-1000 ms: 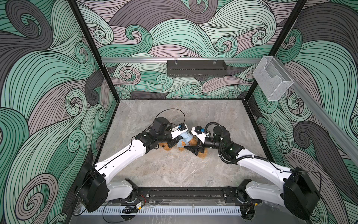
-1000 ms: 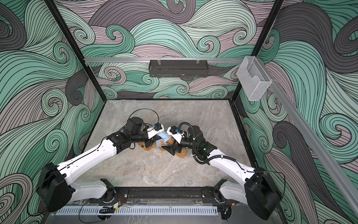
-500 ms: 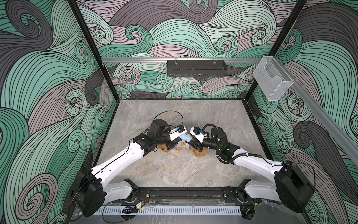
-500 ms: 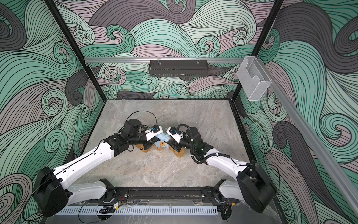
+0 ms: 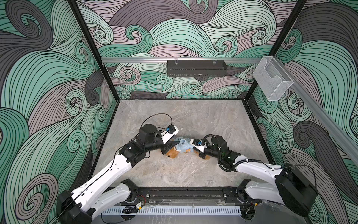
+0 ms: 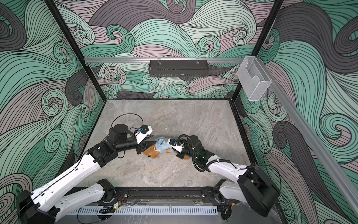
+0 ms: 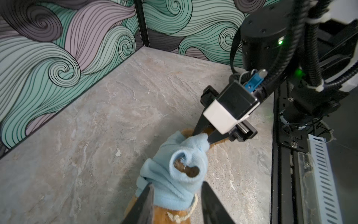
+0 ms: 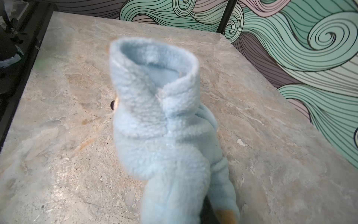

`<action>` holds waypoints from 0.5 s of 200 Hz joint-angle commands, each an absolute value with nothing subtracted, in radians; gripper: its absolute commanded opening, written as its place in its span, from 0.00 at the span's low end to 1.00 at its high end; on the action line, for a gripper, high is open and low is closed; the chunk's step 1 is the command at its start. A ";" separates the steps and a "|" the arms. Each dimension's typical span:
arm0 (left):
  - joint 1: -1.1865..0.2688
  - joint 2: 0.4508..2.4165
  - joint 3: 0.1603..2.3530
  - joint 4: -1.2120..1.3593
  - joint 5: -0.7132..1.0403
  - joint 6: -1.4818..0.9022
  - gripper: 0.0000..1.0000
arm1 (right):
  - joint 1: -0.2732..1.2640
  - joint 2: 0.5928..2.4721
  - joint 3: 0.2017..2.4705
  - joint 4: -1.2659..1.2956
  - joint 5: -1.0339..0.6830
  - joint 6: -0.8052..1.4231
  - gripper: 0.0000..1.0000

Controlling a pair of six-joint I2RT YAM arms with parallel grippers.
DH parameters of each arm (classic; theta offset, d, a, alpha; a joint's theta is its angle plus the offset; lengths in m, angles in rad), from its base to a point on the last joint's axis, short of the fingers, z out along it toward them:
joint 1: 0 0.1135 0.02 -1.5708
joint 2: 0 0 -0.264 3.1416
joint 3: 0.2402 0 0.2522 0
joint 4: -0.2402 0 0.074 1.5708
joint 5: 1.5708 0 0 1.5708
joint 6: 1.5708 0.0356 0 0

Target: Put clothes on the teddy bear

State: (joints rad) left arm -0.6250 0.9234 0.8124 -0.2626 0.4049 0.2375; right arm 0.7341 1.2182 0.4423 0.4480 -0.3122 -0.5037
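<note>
The teddy bear lay mid-tabletop with the light blue shirt bunched on it. The right pincer was clenched on the shirt's edge, probably to stretch it. The left pincer stood released, its 2 jaws straddling the shirt, likely to regrip.
</note>
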 commanded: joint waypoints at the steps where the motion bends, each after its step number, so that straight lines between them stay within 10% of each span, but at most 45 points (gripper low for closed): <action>1: -0.617 0.936 0.866 -0.374 0.459 0.226 0.28 | 0.765 1.191 0.451 0.467 -0.224 -0.631 0.08; 25: -0.619 1.015 0.959 -0.546 0.494 0.339 0.13 | 0.791 1.182 0.448 0.468 -0.195 -0.652 0.09; 100: -0.675 1.200 1.084 -0.699 0.451 0.554 0.09 | 0.816 1.183 0.453 0.454 -0.183 -0.649 0.09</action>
